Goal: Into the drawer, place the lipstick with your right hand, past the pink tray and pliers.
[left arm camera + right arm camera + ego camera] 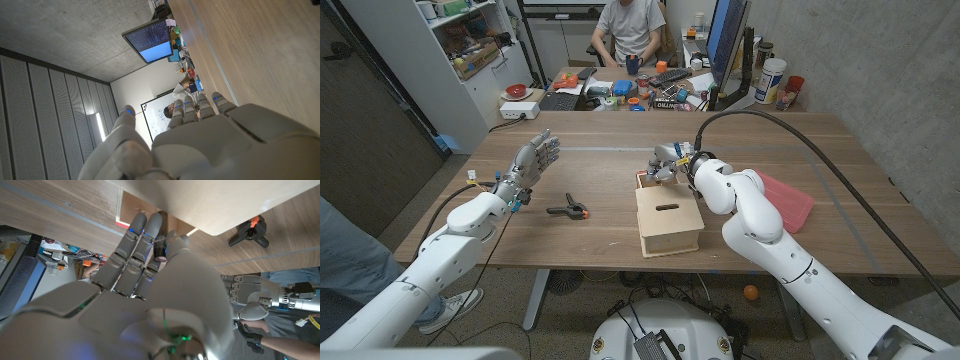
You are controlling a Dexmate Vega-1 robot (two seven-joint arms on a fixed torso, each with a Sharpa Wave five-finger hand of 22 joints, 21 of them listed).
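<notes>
One thing matters most now: letting go cleanly. Your right hand (670, 160) sits over the open drawer (646, 181) at the far side of the wooden box (668, 220), and in the right wrist view the lipstick (161, 250), a dark slim tube, is pinched between the fingers (145, 232) and the thumb, with its tip over the drawer's opening. The head view hides the lipstick behind the hand, so trust the wrist view for alignment.

Before you release, check that the tube is fully inside the drawer's walls and not riding on the box's top edge, which runs just beside the fingers in the wrist view. I judge the margin there to be slim. Lower the hand a little if you can, so the lipstick falls only a short way and doesn't bounce or roll out. Then spread thumb and fingers together rather than peeling one off, or the tube may swing sideways.

Lift straight up afterwards; dragging back could catch the drawer front and shift the box.

Your forearm passes over the pink tray (788, 200), so keep the elbow high. The pliers (570, 210) lie well apart on the table, on the box's left. Your left hand (533, 160) waits raised, fingers apart, holding nothing; leave it there.
</notes>
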